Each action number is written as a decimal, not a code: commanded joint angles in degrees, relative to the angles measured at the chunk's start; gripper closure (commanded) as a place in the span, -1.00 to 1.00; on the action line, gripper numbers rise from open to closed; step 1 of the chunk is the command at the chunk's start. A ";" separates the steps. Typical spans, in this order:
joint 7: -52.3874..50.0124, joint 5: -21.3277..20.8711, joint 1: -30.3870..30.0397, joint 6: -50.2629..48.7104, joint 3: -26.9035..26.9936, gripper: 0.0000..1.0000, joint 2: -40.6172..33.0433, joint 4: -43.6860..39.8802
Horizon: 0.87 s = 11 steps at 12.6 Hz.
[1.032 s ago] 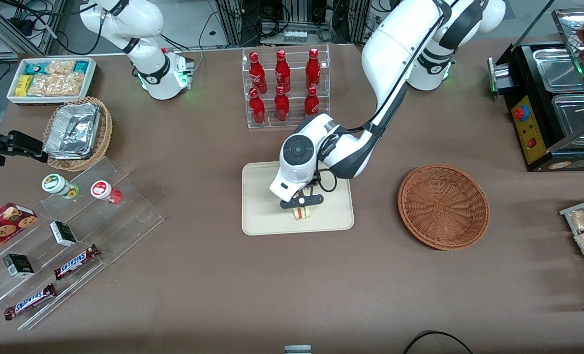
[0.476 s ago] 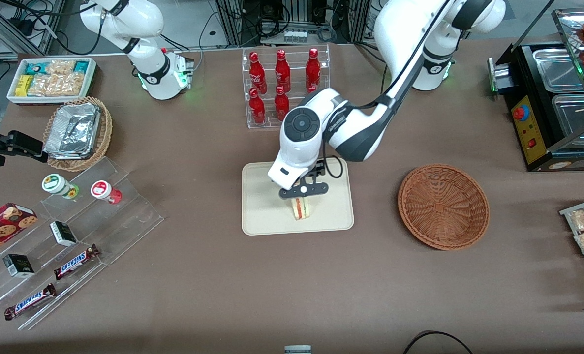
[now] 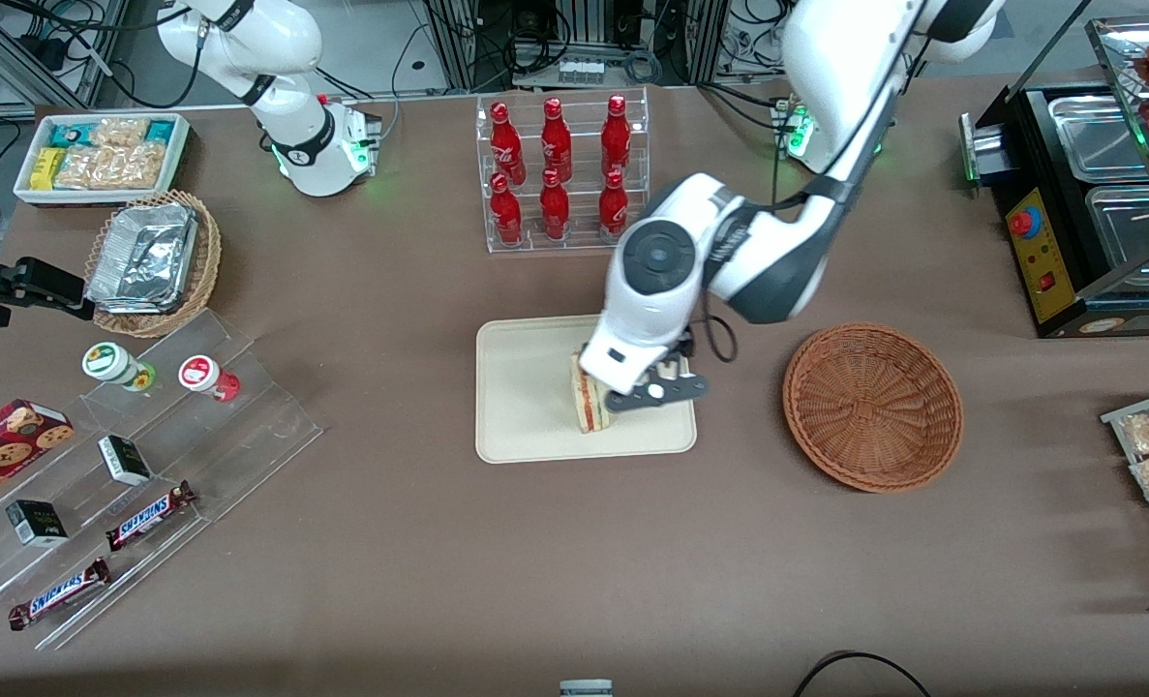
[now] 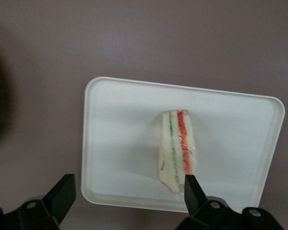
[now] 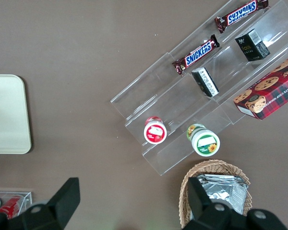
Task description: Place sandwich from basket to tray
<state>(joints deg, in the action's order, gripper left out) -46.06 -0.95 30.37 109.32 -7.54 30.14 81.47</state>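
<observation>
While the sandwich (image 3: 587,404) stands on its edge on the tray (image 3: 521,407), the gripper (image 3: 653,392) hangs above the tray at the end nearest the basket (image 3: 872,405), just beside the sandwich and, in the left wrist view, slightly overlapping it. Its fingers (image 4: 192,189) are spread wide apart and hold nothing; from the wrist camera one dark fingertip overlaps the sandwich's (image 4: 177,151) lower corner while the other fingertip (image 4: 62,194) sits over the bare tabletop (image 4: 144,43) off the tray's (image 4: 120,143) rim. Seen from that camera, the sandwich shows its cut edge upward, with green and red filling stripes running between pale bread slices. It lies about midway along the tray, with bare cream surface around it. From the front, the round reddish-brown wicker basket rests on the brown tabletop (image 3: 574,561) toward the working arm's end, near the tray but apart from it, and nothing shows inside it. A clear rack of red bottles (image 3: 559,169) stands farther from the front camera than the tray. Toward the parked arm's end sit clear stepped shelves (image 3: 148,455) carrying chocolate bars and small jars.
</observation>
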 commanded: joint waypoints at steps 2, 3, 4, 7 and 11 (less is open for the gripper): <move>9.21 -0.20 -6.01 -0.87 -0.37 -1.00 -8.24 8.60; 11.85 -0.02 -7.51 -0.87 -0.37 -1.00 -10.00 10.36; 14.48 0.24 -9.09 -0.87 -0.37 -1.00 -12.02 12.55; 20.90 0.59 -13.83 -1.13 -0.37 -1.00 -17.56 17.74; 30.67 0.86 -19.46 -7.97 -0.46 -1.00 -22.31 19.08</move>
<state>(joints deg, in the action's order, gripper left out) -19.27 -0.74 13.72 103.85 -7.31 11.61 98.20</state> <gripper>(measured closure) 0.000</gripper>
